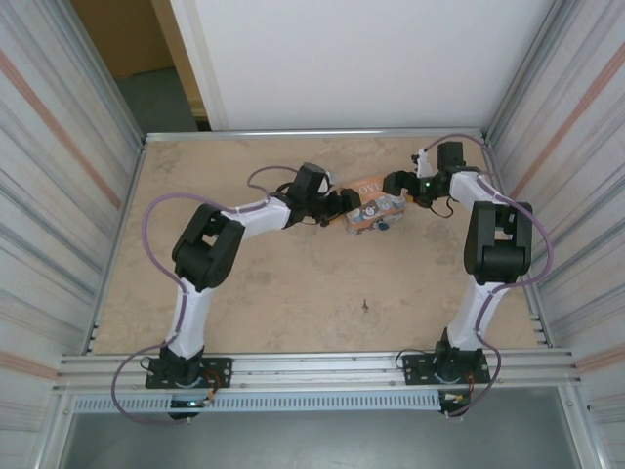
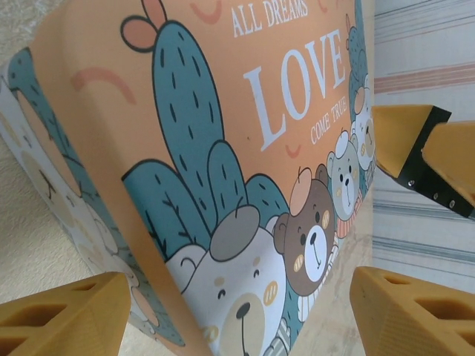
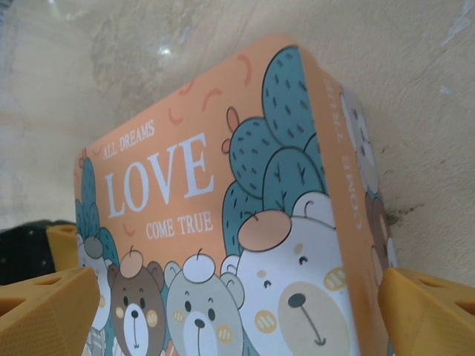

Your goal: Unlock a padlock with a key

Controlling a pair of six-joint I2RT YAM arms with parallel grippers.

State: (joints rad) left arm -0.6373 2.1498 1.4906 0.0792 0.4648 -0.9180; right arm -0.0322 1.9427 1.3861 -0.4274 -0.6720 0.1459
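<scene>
Nearest from above: arm bases along the near rail, then bare table (image 1: 293, 283) with what looks like the key (image 1: 364, 305), a tiny dark speck lying alone toward the near middle, well apart from both claws. Farther back, orange tin (image 1: 369, 217), seemingly tipped up, with left gripper (image 1: 348, 207) on its left and right gripper (image 1: 395, 186) on its right. At the tin's near edge, a small blue spot, probably the padlock (image 1: 382, 226); too small to tell whether locked or sprung. Over to the left wrist: own yellow fingers (image 2: 63, 319) low in both corners, spread wide with the tin's "LOVE" face between them. Clear gap at the right-hand finger, contact at the other impossible to judge, so apart and straddling, not clamped. Beyond the tin at right, yellow fingertips of the opposite claw. Over to the right wrist: much the same, mirrored, with fingers (image 3: 427, 315) set far apart either side of the tin, bear and cactus print up close. Right-hand one just beside the tin's edge, yet no sign of a squeeze. Judging progress: barely begun. Key not picked up, nothing inserted or turned, padlock not held. Left to do: steady the lock, fetch the key from the near table, seat it, turn, free the shackle.
</scene>
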